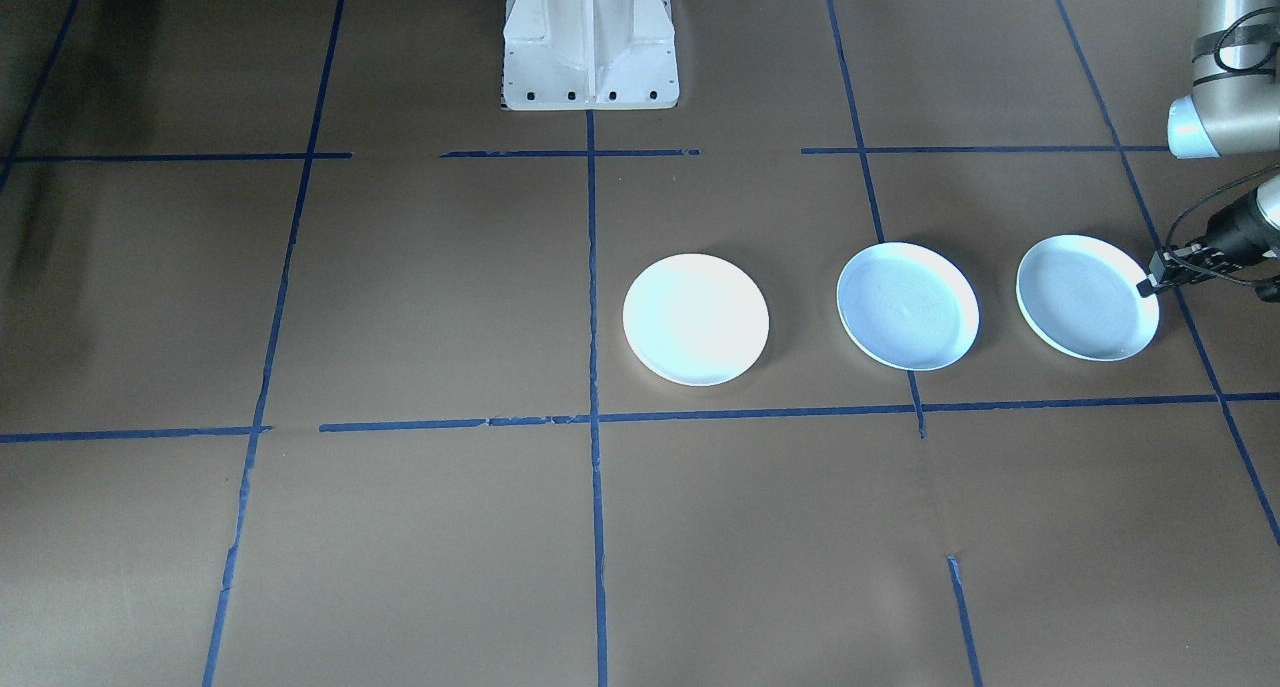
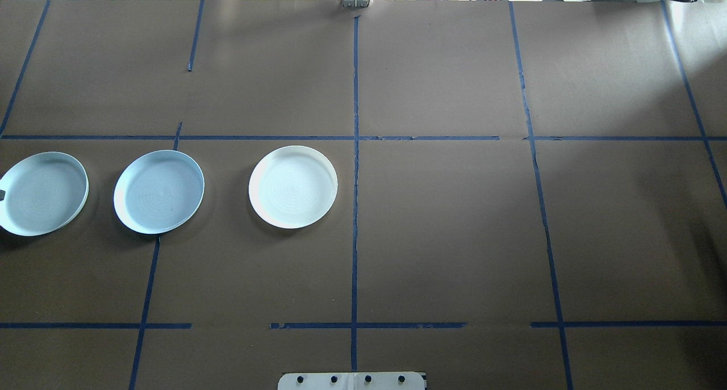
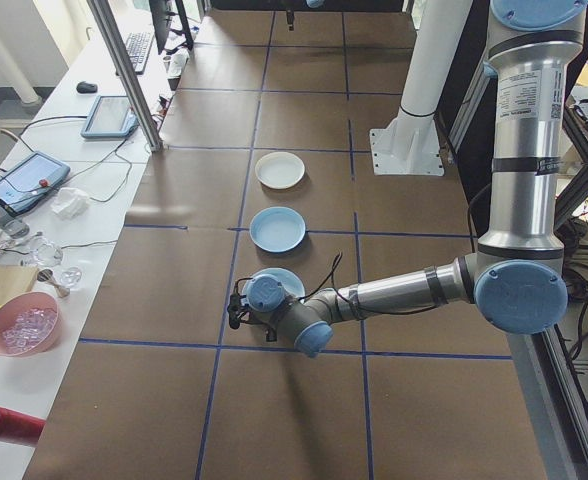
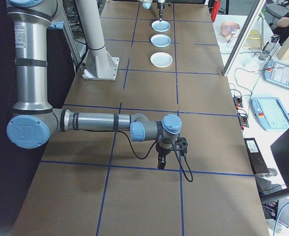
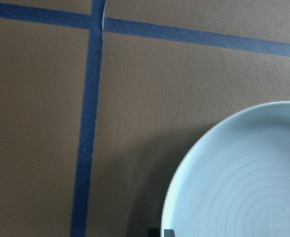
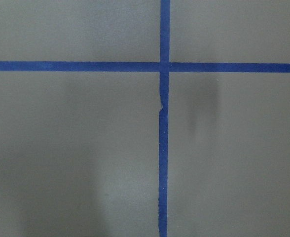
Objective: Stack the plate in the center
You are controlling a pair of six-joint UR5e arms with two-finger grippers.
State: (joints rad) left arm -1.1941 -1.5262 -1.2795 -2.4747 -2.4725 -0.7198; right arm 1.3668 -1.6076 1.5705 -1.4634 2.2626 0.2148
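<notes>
Brown paper, gridded with blue tape (image 1: 592,297), covers the table (image 1: 400,527) on which three plates are laid in a row. From the left gripper (image 1: 1150,285), the outer blue plate (image 1: 1087,297) is met first, its rim being touched at the fingertips; the middle blue plate (image 1: 907,305) lies just beyond it, and the white plate (image 1: 696,318) farthest inward, beside the centre line. That white plate is judged to mark the stacking spot, since it already sits nearest the table's middle. The left gripper is held low at the outermost rim, presumably so that the edge can be pinched; whether its fingers have closed on the rim cannot be told. The right gripper (image 4: 161,161) is parked well apart from every plate, pointing down at bare tape, probably to keep clear; its state cannot be told.
</notes>
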